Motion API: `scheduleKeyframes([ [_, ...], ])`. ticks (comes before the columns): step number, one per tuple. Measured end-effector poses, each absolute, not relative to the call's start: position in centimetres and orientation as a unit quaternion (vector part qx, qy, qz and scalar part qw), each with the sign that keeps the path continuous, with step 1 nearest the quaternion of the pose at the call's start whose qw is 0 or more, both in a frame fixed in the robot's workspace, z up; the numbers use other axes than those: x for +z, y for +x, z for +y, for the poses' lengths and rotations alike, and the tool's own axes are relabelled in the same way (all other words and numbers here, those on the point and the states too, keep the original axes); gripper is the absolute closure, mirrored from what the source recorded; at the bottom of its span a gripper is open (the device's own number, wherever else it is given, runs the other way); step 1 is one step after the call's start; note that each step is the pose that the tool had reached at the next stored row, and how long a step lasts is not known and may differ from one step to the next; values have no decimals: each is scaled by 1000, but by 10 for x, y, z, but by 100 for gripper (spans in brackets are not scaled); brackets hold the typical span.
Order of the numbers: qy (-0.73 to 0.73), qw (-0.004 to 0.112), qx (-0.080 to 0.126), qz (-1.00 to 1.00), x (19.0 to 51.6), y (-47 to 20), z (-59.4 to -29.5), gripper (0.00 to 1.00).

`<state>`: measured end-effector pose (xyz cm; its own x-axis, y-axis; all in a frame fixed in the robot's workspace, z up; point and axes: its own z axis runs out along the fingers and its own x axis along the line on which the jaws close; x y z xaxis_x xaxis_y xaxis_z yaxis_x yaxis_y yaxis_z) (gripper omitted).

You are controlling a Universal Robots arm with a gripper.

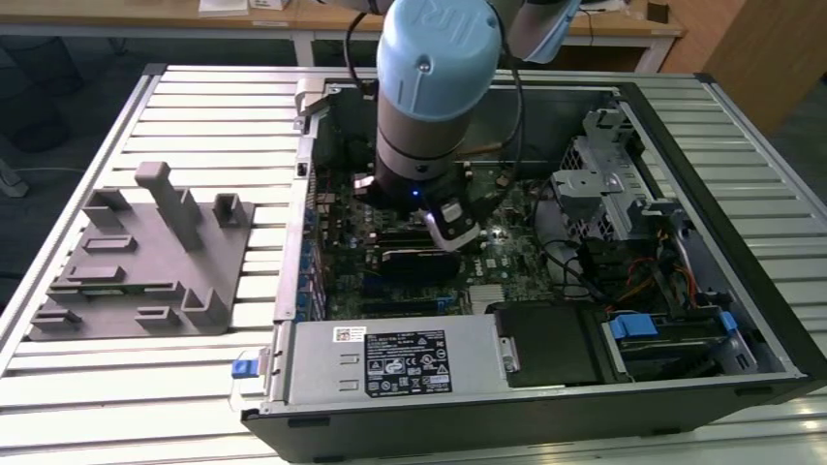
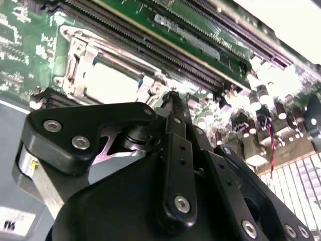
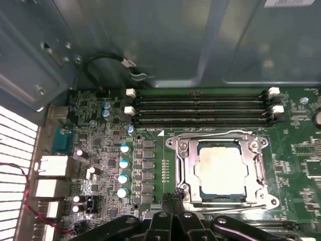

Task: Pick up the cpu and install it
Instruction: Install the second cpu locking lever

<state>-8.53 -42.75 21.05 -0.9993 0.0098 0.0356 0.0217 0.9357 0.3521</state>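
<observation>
We see the claw [image 3: 173,198] low in the first wrist view, its two black fingertips pressed together into a single point with nothing between them; in the second wrist view the claw [image 2: 170,95] shows the same closed tip above its black linkage. That tip sits just at the edge of the socket frame [image 3: 220,168], near its lower left corner in the first wrist view. The cpu [image 3: 220,168] lies flat inside that metal frame, its pale silvery top facing up, in the centre right of that picture; in the second wrist view the cpu [image 2: 108,83] appears as a bright square in the upper left.

Beyond the socket we find the green motherboard [image 3: 100,150] with a row of blue-topped capacitors [image 3: 123,170] to the frame's left and long black memory slots [image 3: 200,105] above it.

In the exterior view the arm [image 1: 433,87] reaches down into an open computer case [image 1: 517,252] lying on its side, with a power supply [image 1: 394,363] along its lower edge. The case rests on a worktop [image 1: 168,387] of pale ribbed metal slats. On the exterior view's left stands a grey plastic tray [image 1: 142,257] with upright posts. Wooden desks [image 1: 259,19] run across the top of the frame.
</observation>
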Motion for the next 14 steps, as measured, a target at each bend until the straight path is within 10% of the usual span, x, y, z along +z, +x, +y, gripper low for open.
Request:
scheduleKeyframes([
  [14,-11,15,-161,-987,231,-84,-427,89],
])
